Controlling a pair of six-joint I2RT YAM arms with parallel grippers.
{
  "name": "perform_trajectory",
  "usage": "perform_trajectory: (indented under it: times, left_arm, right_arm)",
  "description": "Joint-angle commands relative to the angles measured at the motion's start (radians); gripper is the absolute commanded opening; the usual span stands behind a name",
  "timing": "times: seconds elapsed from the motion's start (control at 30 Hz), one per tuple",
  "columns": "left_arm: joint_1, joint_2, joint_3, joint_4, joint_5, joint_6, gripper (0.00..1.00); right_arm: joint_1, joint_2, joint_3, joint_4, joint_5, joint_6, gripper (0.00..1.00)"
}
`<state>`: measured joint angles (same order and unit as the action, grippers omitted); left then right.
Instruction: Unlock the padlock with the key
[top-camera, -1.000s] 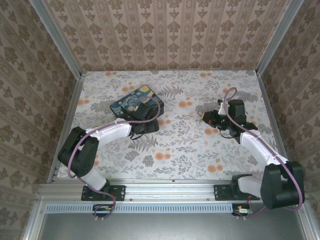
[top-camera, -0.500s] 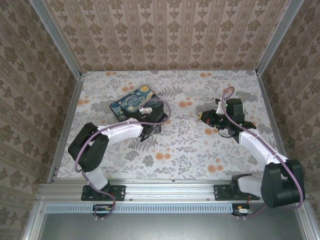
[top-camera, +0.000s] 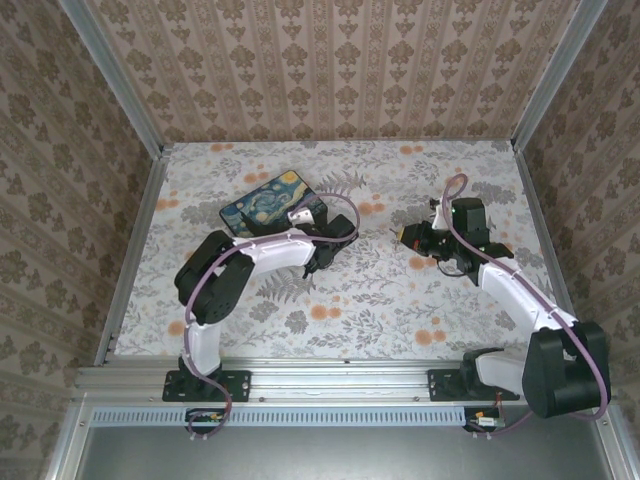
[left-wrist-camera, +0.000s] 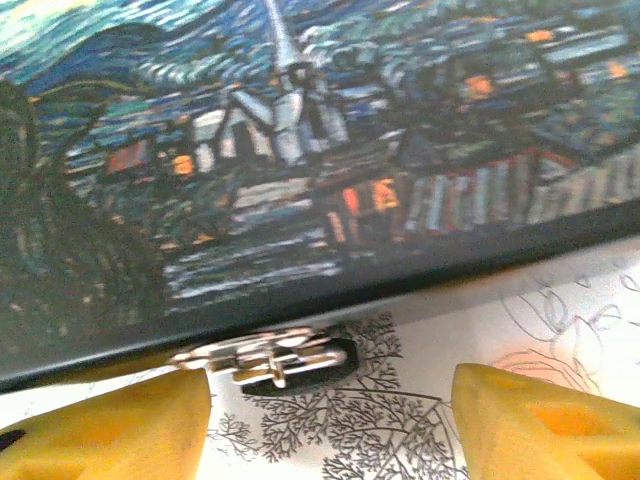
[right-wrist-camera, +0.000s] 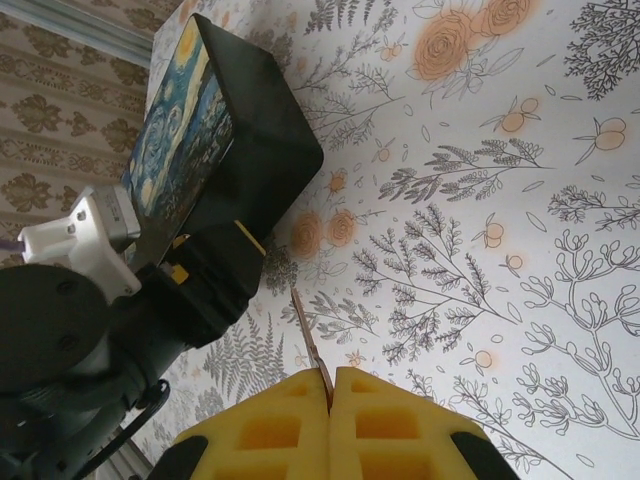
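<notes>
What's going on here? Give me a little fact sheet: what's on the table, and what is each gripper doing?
surface: floral-print table
box: black box with a blue-and-yellow swirling painted lid, lying left of centre
left gripper: open, fingers wide apart, facing the box's side edge
at that edge: small silvery metal fitting, ungripped; whether it is lock or clasp cannot be told
right gripper: shut on a thin dark metal key, held above the table, apart from the box

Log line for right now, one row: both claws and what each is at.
left claw: open, facing box edge, metal clasp ahead | right claw: shut on key, apart from box
</notes>
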<state>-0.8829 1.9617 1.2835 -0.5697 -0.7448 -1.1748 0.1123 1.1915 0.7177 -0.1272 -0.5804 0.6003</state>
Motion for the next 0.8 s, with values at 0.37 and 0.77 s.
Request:
perform_trajectory:
  times: [0.37, 0.77]
  left_arm:
    - [0.029, 0.046, 0.012, -0.045, -0.066, -0.050, 0.55]
    - [0.004, 0.078, 0.049, -0.108, -0.105, -0.092, 0.64]
  right_arm:
    - [0.006, -0.017, 0.025, -0.001, -0.052, -0.006, 0.00]
    - [0.006, -0.004, 0.033, -0.011, -0.063, -0.004, 0.00]
